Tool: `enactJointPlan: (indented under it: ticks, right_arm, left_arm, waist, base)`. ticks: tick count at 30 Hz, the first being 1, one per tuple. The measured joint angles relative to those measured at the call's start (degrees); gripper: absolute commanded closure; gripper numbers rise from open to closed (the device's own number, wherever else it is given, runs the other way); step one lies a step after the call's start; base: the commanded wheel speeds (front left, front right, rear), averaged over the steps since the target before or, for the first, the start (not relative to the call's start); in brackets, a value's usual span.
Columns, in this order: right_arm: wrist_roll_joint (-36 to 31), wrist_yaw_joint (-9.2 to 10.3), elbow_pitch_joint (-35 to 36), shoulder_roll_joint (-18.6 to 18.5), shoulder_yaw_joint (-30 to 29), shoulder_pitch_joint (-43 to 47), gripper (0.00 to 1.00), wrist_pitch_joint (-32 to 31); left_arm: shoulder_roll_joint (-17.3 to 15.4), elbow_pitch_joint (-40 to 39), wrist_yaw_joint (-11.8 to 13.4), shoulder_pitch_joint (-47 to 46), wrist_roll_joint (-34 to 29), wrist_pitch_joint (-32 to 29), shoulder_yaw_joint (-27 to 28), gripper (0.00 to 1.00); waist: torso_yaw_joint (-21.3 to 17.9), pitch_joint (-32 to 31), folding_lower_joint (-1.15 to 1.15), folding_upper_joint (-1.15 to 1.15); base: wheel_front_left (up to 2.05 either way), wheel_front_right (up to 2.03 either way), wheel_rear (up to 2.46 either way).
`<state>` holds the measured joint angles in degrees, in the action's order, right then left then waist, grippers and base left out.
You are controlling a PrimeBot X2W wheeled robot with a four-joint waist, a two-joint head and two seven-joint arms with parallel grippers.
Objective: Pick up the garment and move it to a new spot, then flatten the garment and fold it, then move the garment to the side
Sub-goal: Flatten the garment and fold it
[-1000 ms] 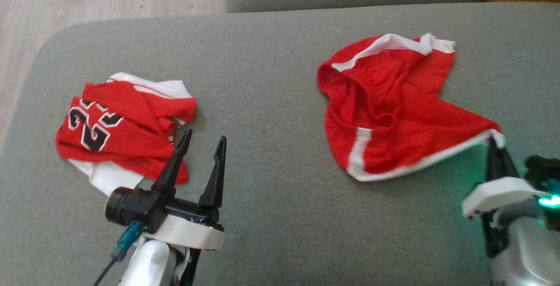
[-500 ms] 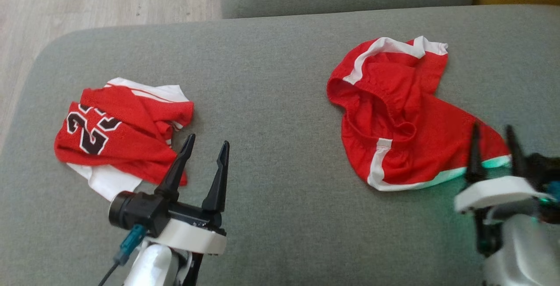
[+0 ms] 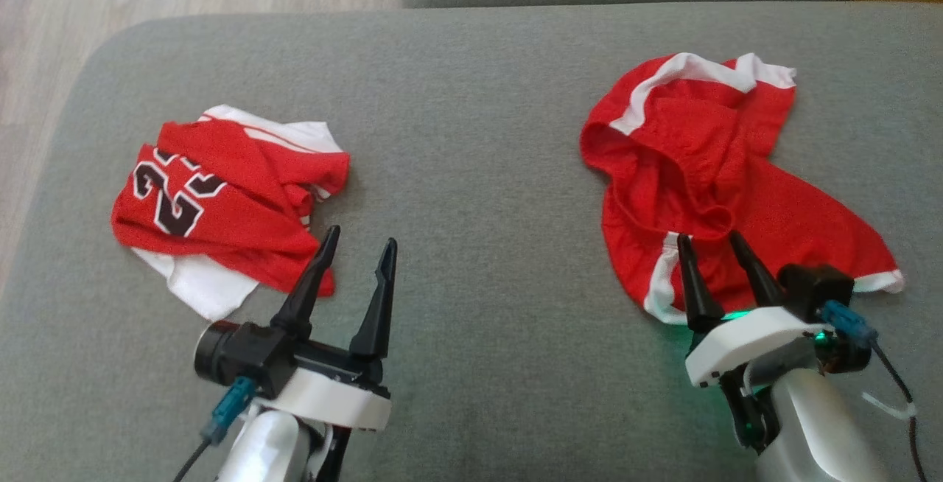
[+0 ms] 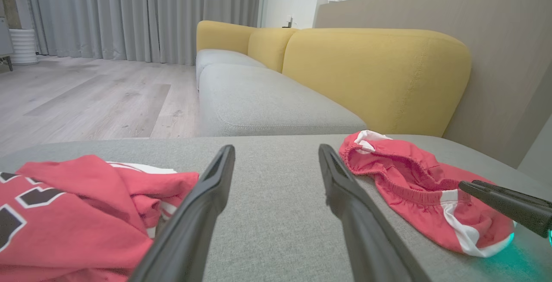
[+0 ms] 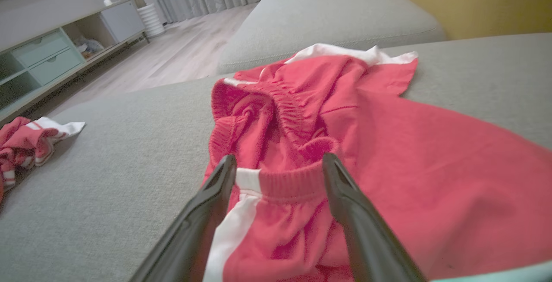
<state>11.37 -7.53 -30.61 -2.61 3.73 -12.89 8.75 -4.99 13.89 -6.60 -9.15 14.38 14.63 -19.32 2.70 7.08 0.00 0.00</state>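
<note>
Currently red shorts (image 3: 729,187) lie crumpled on right of grey cushion (image 3: 471,135). My right gripper (image 3: 709,239) spread wide, empty, poised astride waistband (image 5: 284,183), lined up, I judge, for flattening grab. Left gripper (image 3: 361,235) wide too, holding nothing, parked beside numbered jersey (image 3: 221,209), clear of work.

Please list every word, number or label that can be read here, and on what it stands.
"2": black digit, edged white, on the red jersey; the digit beside it is partly folded away, so it is unreadable.
No text can be seen on the red shorts.
</note>
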Motion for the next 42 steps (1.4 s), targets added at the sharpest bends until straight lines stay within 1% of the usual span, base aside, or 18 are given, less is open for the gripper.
enactJointPlan:
  ticks: [7,11,19,20,21,23,26,32,37,42]
  right_arm:
    - [0.01,0.0,-3.25,-0.03,0.1,-0.75,0.0,-0.93]
    - [0.33,0.0,-4.35,-0.04,0.85,-0.79,0.0,-0.63]
    - [0.56,0.0,-7.99,-0.1,4.79,-4.63,0.0,-0.35]
    - [0.56,0.0,-8.57,-0.11,5.16,-4.93,0.51,-0.35]
    - [0.56,0.0,-9.21,-0.1,5.42,-5.2,1.0,-0.36]
    - [0.58,0.0,-9.7,-0.15,6.11,-5.38,1.0,-0.22]
    - [1.93,0.0,-9.55,-0.24,8.29,-5.43,1.0,1.65]
    - [3.09,0.0,-7.33,-0.3,13.67,-5.84,1.0,3.92]
    - [3.09,0.0,-6.48,-0.36,18.14,-6.8,1.0,4.36]
    - [2.12,0.0,-7.24,-0.42,22.72,-7.79,1.0,3.76]
  left_arm:
    - [0.41,0.78,-0.04,-0.59,-0.01,0.0,-1.33,0.0]
    - [0.68,0.88,-0.05,-1.78,-0.01,0.01,-1.64,0.0]
    - [1.2,0.94,-0.47,-2.43,-0.24,0.01,-2.61,0.0]
    - [1.21,1.03,-0.47,-2.43,-0.24,0.0,-2.6,0.0]
    - [1.21,1.15,-0.47,-2.43,-0.24,0.0,-2.6,0.0]
    - [1.22,1.29,-0.47,-2.43,-0.24,0.01,-2.6,0.0]
    - [1.29,1.55,-0.47,-2.44,-0.24,0.0,-2.57,0.0]
    - [1.45,1.77,-0.48,-2.42,-0.24,0.01,-2.37,0.0]
    - [1.63,1.77,-0.48,-2.39,-0.24,0.01,-2.16,0.0]
    - [1.68,1.77,-0.49,-2.36,-0.24,0.01,-2.16,0.0]
  waist:
    - [2.58,1.23,0.0,0.0]
    - [3.28,1.59,0.0,0.0]
    - [3.88,2.45,0.0,0.0]
    - [3.94,2.49,0.0,0.0]
    - [4.0,2.5,0.0,0.0]
    - [4.11,2.43,0.0,0.0]
    - [4.21,2.11,0.0,0.0]
    - [4.11,0.92,0.0,0.0]
    - [4.48,0.2,0.0,0.0]
    - [5.6,0.17,0.0,0.0]
  base:
    - [0.0,0.0,0.0]
    - [0.0,0.0,0.0]
    - [0.0,0.0,0.0]
    - [0.0,0.0,0.0]
    - [0.0,0.0,0.0]
    - [0.0,0.0,0.0]
    - [0.0,0.0,0.0]
    - [0.0,0.0,0.0]
    - [0.0,0.0,0.0]
    - [0.0,0.0,0.0]
